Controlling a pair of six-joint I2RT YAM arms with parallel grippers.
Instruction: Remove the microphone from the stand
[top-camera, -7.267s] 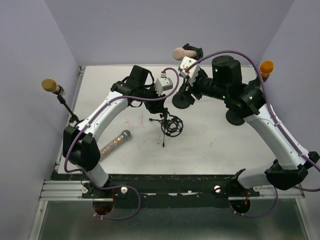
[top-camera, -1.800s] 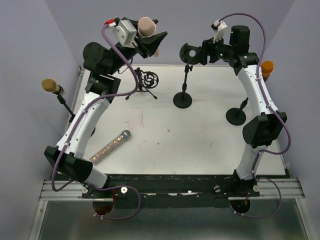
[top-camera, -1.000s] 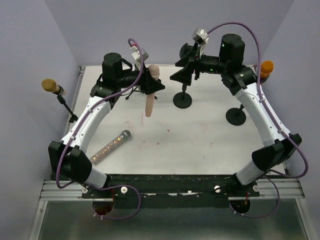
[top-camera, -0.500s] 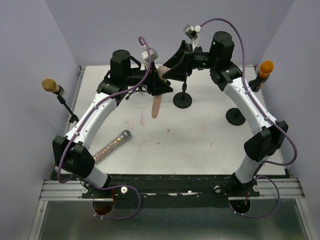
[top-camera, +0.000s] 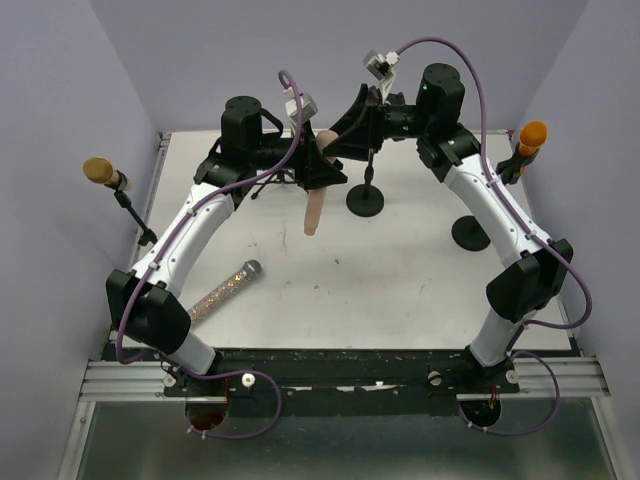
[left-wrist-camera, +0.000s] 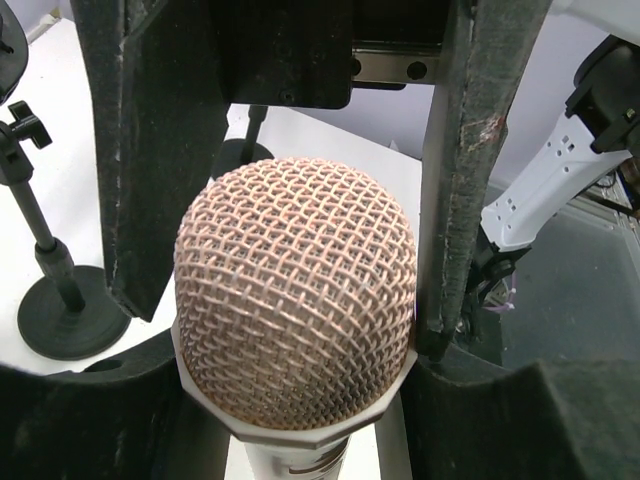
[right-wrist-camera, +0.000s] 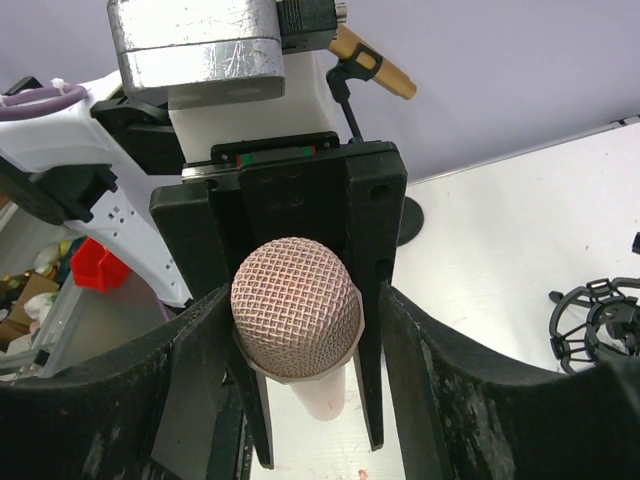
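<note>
The left claw (top-camera: 322, 168) is closed on the mic (top-camera: 313, 210). In the left wrist view, both fingers (left-wrist-camera: 160, 150) press against the handle just below the mesh head. The mic hangs head up and handle down, slightly tilted, in the air above the far part of the table (top-camera: 400, 290). It touches neither the table nor any stand.

The right claw (top-camera: 347, 132) is open. It faces the left claw from the opposite side, level with the mic head. In the right wrist view, its fingers (right-wrist-camera: 450, 390) stand to either side of the left claw and the head. A gap shows on both sides, and no contact with the mic is visible.

The stand (top-camera: 365, 200) is upright on its round base, just to the right of the hanging mic and apart from it. In the top view, its upper end is hidden behind the right claw.

Other items:
- a gold mic (top-camera: 98, 169), held on a stand at the left edge of the table;
- an orange mic (top-camera: 532, 133), held on a stand at the right edge;
- a glitter mic (top-camera: 226, 288), lying flat on the table near the left arm;
- a shock mount (right-wrist-camera: 592, 322), standing on the table, seen at the right of the right wrist view.
</note>
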